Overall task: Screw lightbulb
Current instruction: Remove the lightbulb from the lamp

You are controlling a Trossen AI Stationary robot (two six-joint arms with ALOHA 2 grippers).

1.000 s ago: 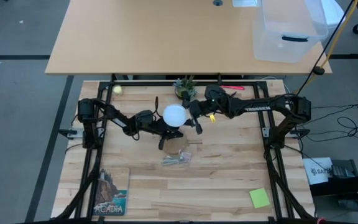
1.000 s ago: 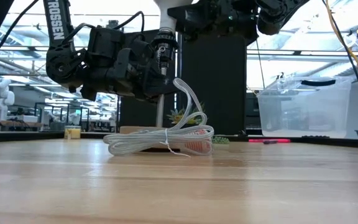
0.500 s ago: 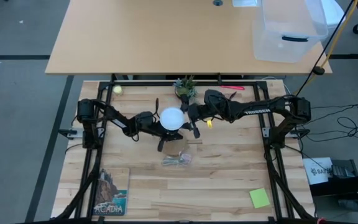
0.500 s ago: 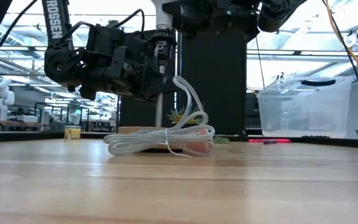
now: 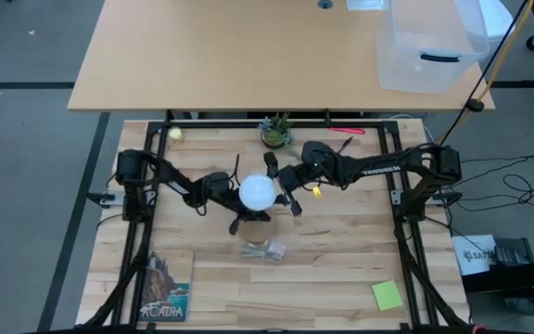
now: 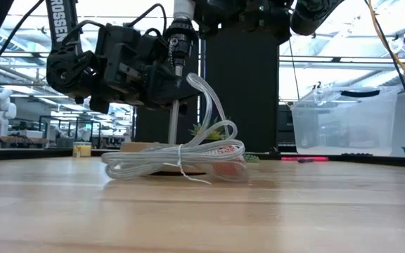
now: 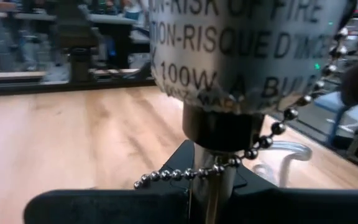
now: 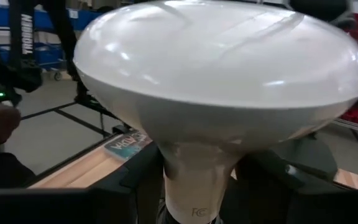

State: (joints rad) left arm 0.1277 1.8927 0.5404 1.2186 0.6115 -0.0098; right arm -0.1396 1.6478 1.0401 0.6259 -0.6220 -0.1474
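The white lightbulb [image 5: 258,191] stands globe up over the black socket [image 6: 181,36] of a lamp stand near the table's middle. In the low view its neck [image 6: 183,8] meets the socket's top; how deep it sits is hidden. My right gripper [image 5: 274,186] is shut on the bulb. My left gripper [image 6: 169,74] is shut on the lamp below the socket. A thin stem [image 6: 174,121] runs down to the wooden foot [image 6: 143,147] on the table. The white coiled cord [image 6: 178,156] lies in front of the foot. My left gripper pinches the lamp's thin stem [image 7: 214,186] just under the black socket part [image 7: 224,127], between its two fingers [image 7: 104,204]. It comes in level from the table's left. The lamp stands upright; a bead chain [image 7: 185,174] hangs across the hold. My right gripper pinches the bulb's pale neck [image 8: 194,186] below the wide globe [image 8: 219,59], one finger [image 8: 138,186] on each side. The fingers come level from the table's right, across the upright bulb. The bulb stands globe up above the socket.
A small potted plant [image 5: 276,134], a small pale-yellow jar and a red pen [image 5: 346,131] lie along the far edge. A book [image 5: 165,288] sits at the near left, a green note [image 5: 387,295] at the near right. A clear bin [image 5: 429,46] stands on the table behind.
Both grippers have carried the bulb and lamp together a little toward the table's near edge, keeping their holds. The lamp's foot and the coiled cord have slid along with them, and the bulb stays upright over the socket.
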